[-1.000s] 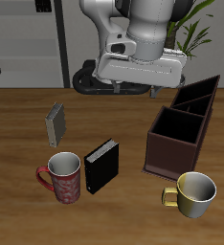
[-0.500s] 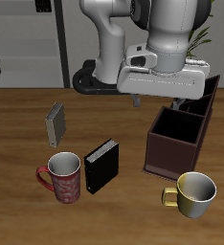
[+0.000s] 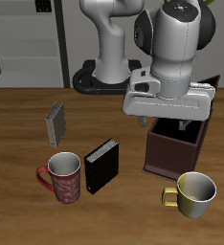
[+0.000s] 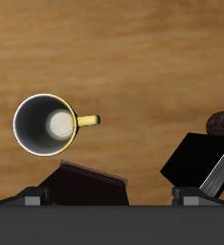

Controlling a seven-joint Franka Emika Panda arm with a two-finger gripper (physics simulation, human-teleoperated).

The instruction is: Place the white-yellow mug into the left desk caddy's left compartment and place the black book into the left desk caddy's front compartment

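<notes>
Up close to the table's front edge, the glossy pale yellow-cream mug (image 3: 195,193) stands upright with its whitish inside open to the ceiling, and its yellow loop handle points sideways toward the thick black hardcover book (image 3: 101,166). That book stands on end, long axis vertical, white page edges showing along the top; no title can be read on it. Just behind the mug sits the dark brown, slant-walled desk caddy (image 3: 171,151), matte and box-shaped, its far sections hidden by the arm. Hanging above the caddy is the white robot's gripper (image 3: 164,122); its fingers are in sight and the jaws are parted wide, and nothing shows between them. From the wrist view, the mug (image 4: 45,123) reads as a round rim with a bright floor. Well apart from the caddy, a red patterned mug (image 3: 62,176) stands beside the book, and a small grey book (image 3: 56,122) stands farther back on the wood-grain table (image 3: 18,134).
</notes>
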